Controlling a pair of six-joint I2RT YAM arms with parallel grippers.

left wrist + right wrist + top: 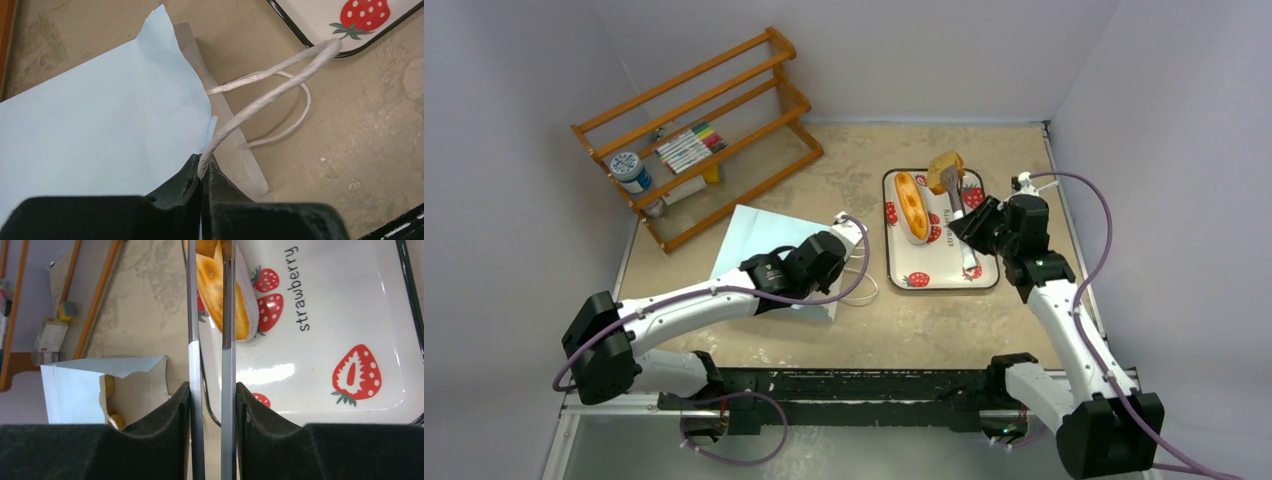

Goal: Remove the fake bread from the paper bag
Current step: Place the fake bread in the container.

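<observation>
Steel is what my right gripper [212, 395] is clenched around: a pair of slim metal tongs [193, 315] whose tips pinch a squarish brown toy bread slice [945, 171] over the far end of the white strawberry-print tray [350, 305]. I judge this to be the setting-down step. I should lower the slice onto bare tray just beside the long golden-orange toy loaf [911, 207] without nudging it, then ease my squeeze only slightly, so the tongs spring apart yet do not slip from my fingers. My left gripper [202, 175] is clamped on one white string handle [270, 92] of the light blue paper bag [759, 235], which lies on its side on the table, left of the tray. A taut handle should help the next reach. From the right wrist, the bag's mouth shows white inside, with at least two golden-orange pieces [108, 385] within, partly hidden.
</observation>
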